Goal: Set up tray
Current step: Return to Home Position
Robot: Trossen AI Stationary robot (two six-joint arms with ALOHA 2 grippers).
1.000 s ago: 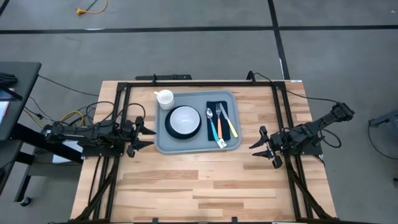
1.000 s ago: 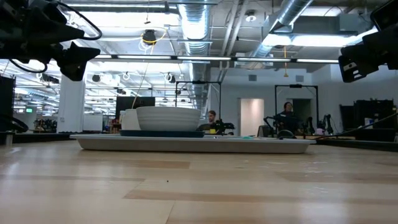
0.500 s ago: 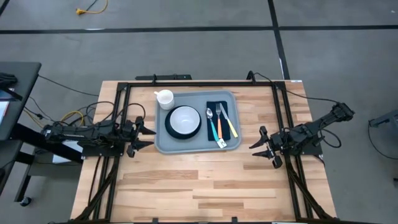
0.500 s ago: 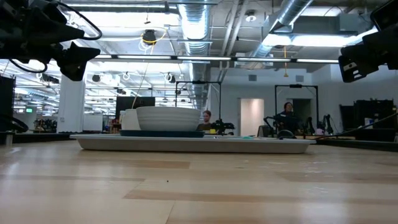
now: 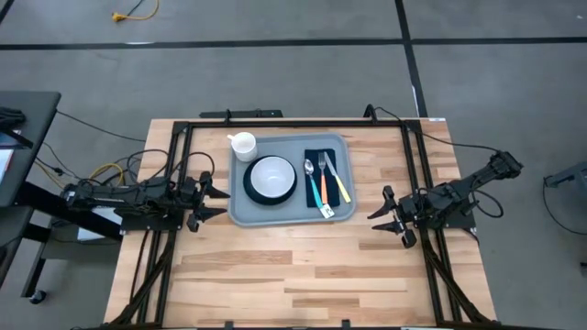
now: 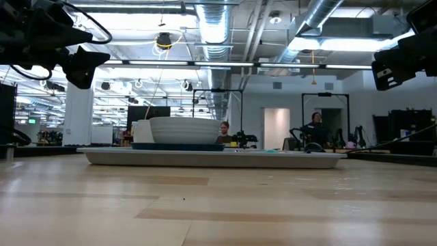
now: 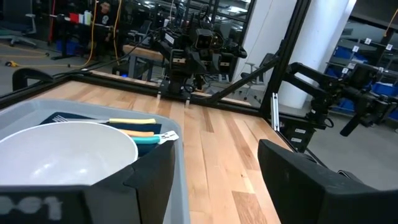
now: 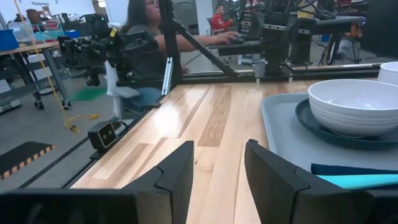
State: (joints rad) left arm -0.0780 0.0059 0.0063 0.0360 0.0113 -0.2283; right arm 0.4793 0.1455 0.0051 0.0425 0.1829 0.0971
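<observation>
Left gripper (image 5: 221,203) released, just beside tray (image 5: 275,214); right gripper (image 5: 380,207) released too, I see it near opposite side.

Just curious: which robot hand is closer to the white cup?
Left. The left hand sits just off the tray edge nearest the white cup; the right hand is beyond the tray's opposite side.

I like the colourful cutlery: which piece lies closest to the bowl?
The green-handled spoon, at the edge of the napkin beside the bowl; the orange fork lies in the middle, the yellow knife farthest.
</observation>
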